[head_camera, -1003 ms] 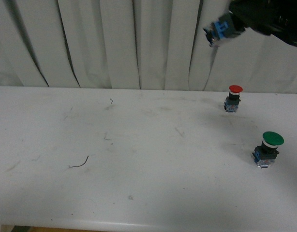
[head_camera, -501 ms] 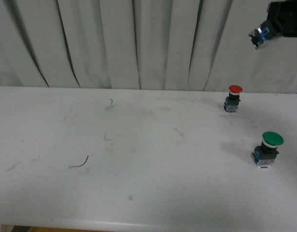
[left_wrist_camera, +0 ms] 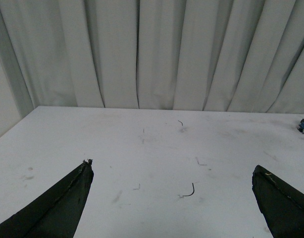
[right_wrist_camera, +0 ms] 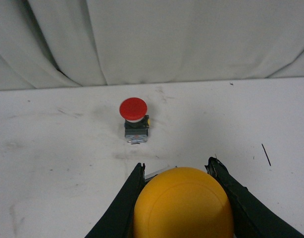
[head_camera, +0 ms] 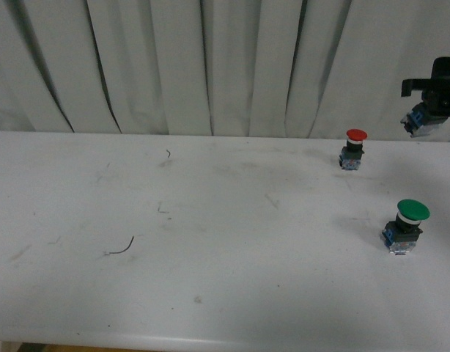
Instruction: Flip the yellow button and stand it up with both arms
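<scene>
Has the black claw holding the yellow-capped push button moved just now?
Yes. The right gripper carried the yellow-capped push button rightward and down, crossing from left of the small red-capped button to its right.

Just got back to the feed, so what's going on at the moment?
The right gripper holds the yellow button by its cap, up in the air at the far right and above the table. It has not been stood down yet. The left gripper is open and holds nothing. The red button and the green button stand upright on the table's right side.
</scene>
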You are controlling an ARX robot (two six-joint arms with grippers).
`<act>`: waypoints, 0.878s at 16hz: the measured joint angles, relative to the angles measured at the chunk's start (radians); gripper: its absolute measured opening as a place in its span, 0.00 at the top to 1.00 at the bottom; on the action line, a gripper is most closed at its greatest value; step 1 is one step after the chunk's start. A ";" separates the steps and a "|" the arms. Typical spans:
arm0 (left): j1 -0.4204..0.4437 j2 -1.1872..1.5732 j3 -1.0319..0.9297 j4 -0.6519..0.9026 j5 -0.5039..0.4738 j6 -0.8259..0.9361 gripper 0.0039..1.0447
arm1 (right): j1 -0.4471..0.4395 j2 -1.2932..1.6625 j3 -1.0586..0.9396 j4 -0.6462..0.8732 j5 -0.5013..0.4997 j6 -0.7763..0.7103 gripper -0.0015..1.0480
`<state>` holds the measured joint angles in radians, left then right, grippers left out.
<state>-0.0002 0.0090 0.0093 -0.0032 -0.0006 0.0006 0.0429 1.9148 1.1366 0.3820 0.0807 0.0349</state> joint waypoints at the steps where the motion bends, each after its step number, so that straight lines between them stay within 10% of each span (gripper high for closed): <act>1: 0.000 0.000 0.000 0.000 0.000 0.000 0.06 | 0.003 0.040 0.047 -0.040 0.029 -0.003 0.66; 14: 0.000 0.000 0.000 0.000 0.000 0.000 0.06 | 0.113 0.404 0.465 -0.399 0.205 0.122 0.66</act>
<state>-0.0002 0.0090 0.0093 -0.0032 -0.0006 0.0006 0.1558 2.3192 1.6020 -0.0174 0.2855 0.1574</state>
